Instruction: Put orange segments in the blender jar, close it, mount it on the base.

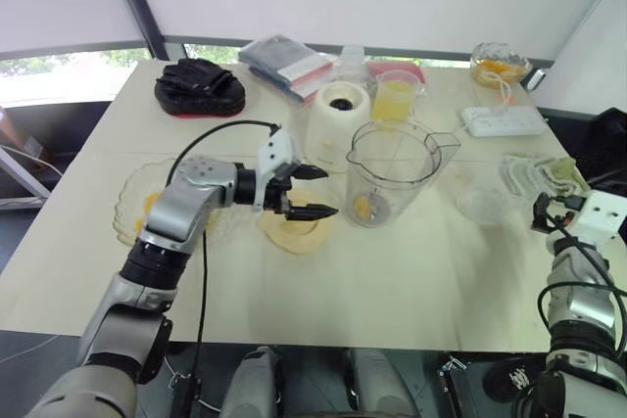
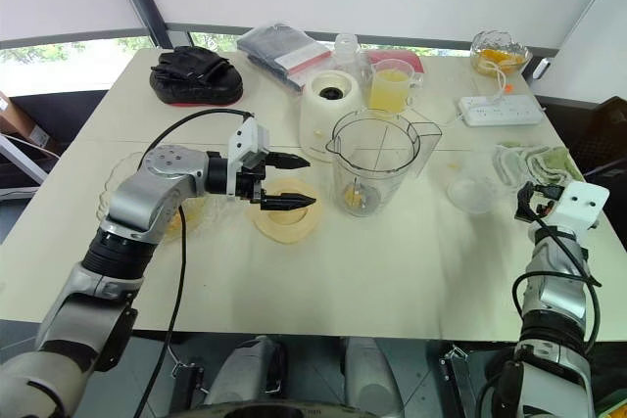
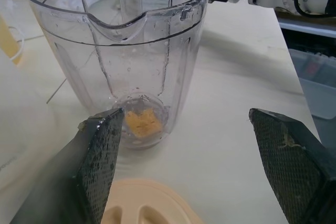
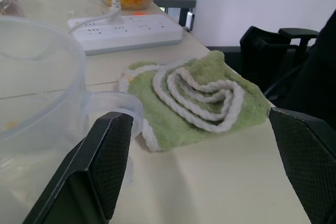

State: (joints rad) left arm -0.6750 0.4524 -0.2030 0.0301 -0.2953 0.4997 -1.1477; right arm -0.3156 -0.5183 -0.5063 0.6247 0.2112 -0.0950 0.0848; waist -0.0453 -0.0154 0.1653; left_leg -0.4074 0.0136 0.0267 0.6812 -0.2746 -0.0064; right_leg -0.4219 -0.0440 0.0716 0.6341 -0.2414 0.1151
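Glass plate (image 1: 124,205): near the table's left edge, with pale orange segments (image 1: 149,205) on it, partly behind the left arm.
Left gripper (image 1: 331,192): fingers wide apart and holding nothing. It hovers high over the lid and points at the jar's lower wall.
Lid (image 1: 294,234): cream, lying flat on the table just left of the jar, toward the near edge.
Blender base (image 1: 338,124): cream, upright, just beside the jar on the far-edge side, nothing mounted on it.
Blender jar (image 1: 392,168): clear, upright and uncovered near the table's middle. A small bit of orange pulp (image 3: 140,123) lies at its bottom.
Green cloth (image 4: 194,98): crumpled near the table's right edge.
Right gripper (image 4: 198,129): fingers spread and empty, low at the right edge and well apart from the jar. It faces the cloth.
Step in hand: probably filling. The jar holds very little fruit, and segments remain on the plate.
Next move: if more fruit is wanted, the left gripper must swing toward the left edge, pinch a segment and drop it through the jar's mouth. Otherwise it lowers onto the lid, grips its rim and seats it level on the jar. The jar is light and could be knocked over.
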